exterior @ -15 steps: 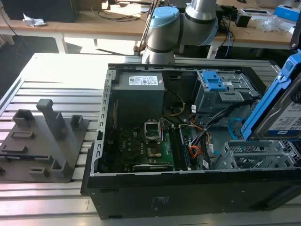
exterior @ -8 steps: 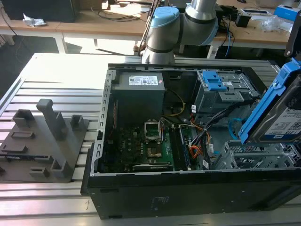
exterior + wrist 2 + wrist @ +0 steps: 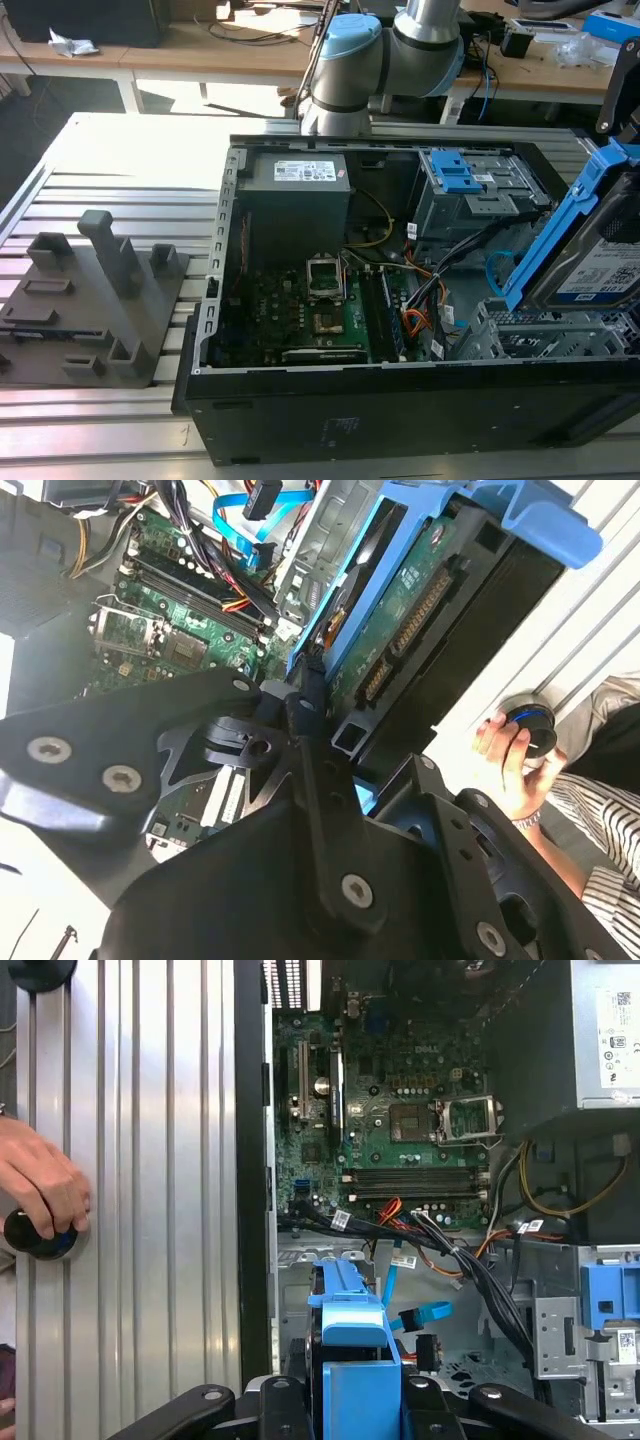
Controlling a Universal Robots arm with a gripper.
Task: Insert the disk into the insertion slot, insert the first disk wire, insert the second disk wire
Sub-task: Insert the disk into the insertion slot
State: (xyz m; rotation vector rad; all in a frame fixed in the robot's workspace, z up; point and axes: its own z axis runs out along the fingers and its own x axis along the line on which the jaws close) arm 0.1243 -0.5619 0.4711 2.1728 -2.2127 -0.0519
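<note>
1. The claw (image 3: 348, 1402) is clamped on the disk (image 3: 590, 250), gripping one end of its blue carrier. The disk hangs steeply tilted just above the insertion slot (image 3: 525, 338), inside the open computer case (image 3: 400, 405), toward the table (image 3: 90, 430) edge at the exterior view's right. It is not yet seated in the bay.
2. With this tilt, the carrier's lower corner could catch on the cage rim and jam instead of sliding in.
3. The grip sits at one end, so the disk acts as a long lever. A knock against the sheet metal would likely twist or slip it between the fingers.
4. The bundled wires (image 3: 470, 1260) and a loose blue cable (image 3: 425, 1312) lie just beside the bay. They could get pinched under the disk or block it.
5. A person's hand (image 3: 40, 1185) rests on a round black knob (image 3: 38, 1235) on the table beside the case. A wide swing of the arm could reach it.
</note>
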